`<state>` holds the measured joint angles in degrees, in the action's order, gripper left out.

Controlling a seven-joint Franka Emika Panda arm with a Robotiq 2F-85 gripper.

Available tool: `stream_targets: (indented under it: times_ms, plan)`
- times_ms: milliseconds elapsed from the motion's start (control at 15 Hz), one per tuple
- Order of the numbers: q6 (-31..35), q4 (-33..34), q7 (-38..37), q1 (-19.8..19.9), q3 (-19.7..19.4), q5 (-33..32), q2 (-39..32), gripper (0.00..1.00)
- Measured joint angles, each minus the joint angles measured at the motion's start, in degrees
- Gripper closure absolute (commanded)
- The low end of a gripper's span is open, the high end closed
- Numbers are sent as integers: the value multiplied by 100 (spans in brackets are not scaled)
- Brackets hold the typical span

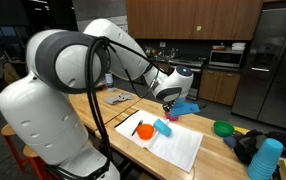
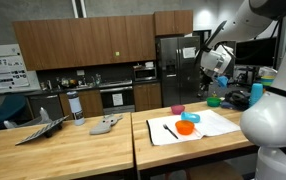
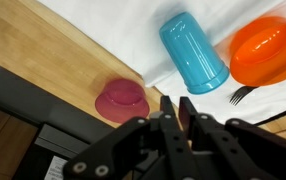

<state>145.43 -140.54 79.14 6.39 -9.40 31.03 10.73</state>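
Note:
My gripper (image 3: 178, 110) hangs above the wooden table with its fingers nearly together and nothing between them; it also shows in both exterior views (image 1: 169, 98) (image 2: 215, 76). Nearest below it is a pink bowl (image 3: 121, 98) on the bare wood, also seen in both exterior views (image 1: 172, 116) (image 2: 178, 110). A blue cup (image 3: 193, 52) lies on its side on a white cloth (image 3: 123, 25). An orange bowl (image 3: 266, 50) and a black fork (image 3: 241, 95) lie on the same cloth.
A green bowl (image 1: 224, 128) and a stack of light-blue cups (image 1: 266, 158) stand farther along the table. A grey object (image 2: 106, 125) and a dark tray (image 2: 38, 131) lie on the adjoining table. Kitchen cabinets and a fridge (image 2: 173, 65) line the wall.

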Motion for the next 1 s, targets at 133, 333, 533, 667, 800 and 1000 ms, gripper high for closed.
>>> stream_targets:
  times_ms: [133, 333, 533, 667, 800, 1000]
  plan:
    - [-1, -4, -9, -2, -24, -45, 9, 68]
    - [-1, -8, -9, -4, -30, -47, 9, 35]
    - [-7, -8, -114, -34, -41, -146, -27, 23]
    - [-5, -5, -458, -52, -22, -511, -96, 12]
    - [-5, 19, -928, -83, 40, -943, -192, 1]
    - [-13, 107, -1586, -184, 170, -1446, -371, 0]
